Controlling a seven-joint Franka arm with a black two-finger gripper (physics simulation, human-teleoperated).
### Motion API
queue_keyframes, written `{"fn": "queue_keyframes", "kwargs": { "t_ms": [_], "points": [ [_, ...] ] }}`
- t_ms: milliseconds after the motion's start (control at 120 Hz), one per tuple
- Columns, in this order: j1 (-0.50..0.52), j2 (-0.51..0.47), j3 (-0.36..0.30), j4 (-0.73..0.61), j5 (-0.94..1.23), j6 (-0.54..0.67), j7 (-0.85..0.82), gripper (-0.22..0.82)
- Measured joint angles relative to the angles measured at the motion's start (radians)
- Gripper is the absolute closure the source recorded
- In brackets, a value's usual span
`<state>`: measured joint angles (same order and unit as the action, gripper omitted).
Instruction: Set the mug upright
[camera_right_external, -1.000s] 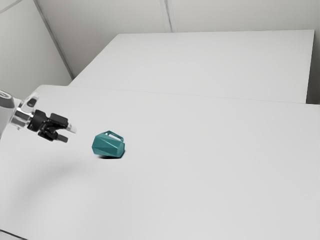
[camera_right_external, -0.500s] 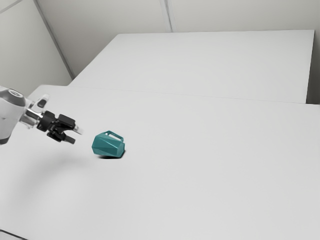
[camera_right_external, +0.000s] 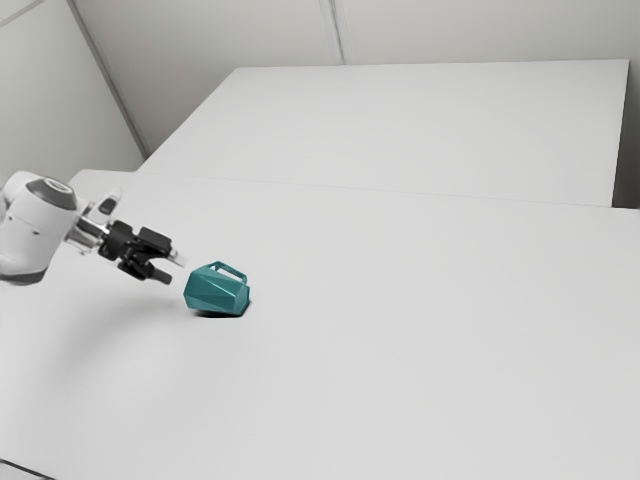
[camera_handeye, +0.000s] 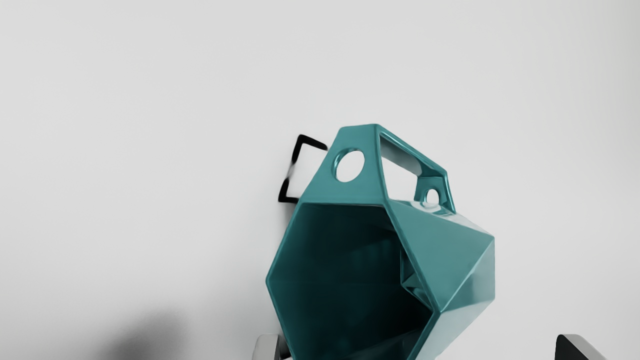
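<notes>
the black two-finger gripper (camera_right_external: 171, 268), at the left of the exterior view near mid-height, has its jaws wide apart and holds nothing. a small gap parts its fingertips from the teal, faceted, hard-looking mug (camera_right_external: 217, 290), which lies on its side on the smooth white table (camera_right_external: 400, 350), left of the frame's centre. in the wrist view the mug's open mouth faces the gripper (camera_handeye: 420, 347), its body showing across part of the space between the fingertips, closer to one than to the other. the angular teal handle (camera_handeye: 360, 137) points upward from the table. a thin black angular outline (camera_handeye: 286, 190) shows beside it on the white top. the white and grey arm (camera_right_external: 35, 230) comes in from the left edge; a thin dark cable (camera_right_external: 25, 468) crosses the lower left corner. nothing stands between gripper and mug.
</notes>
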<state>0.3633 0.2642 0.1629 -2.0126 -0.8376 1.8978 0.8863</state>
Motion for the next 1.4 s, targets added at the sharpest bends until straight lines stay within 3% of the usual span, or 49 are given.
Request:
{"fn": "queue_keyframes", "kwargs": {
  "t_ms": [775, 1067, 1400],
  "points": [
    [0.003, 0.054, -0.020, -0.048, -0.220, -0.046, 0.050, 0.01],
    [0.003, 0.055, -0.023, -0.061, -0.237, -0.051, 0.035, 0.20],
    [0.014, 0.055, -0.023, -0.101, -0.298, -0.066, 0.045, 0.35]
  ]
}}
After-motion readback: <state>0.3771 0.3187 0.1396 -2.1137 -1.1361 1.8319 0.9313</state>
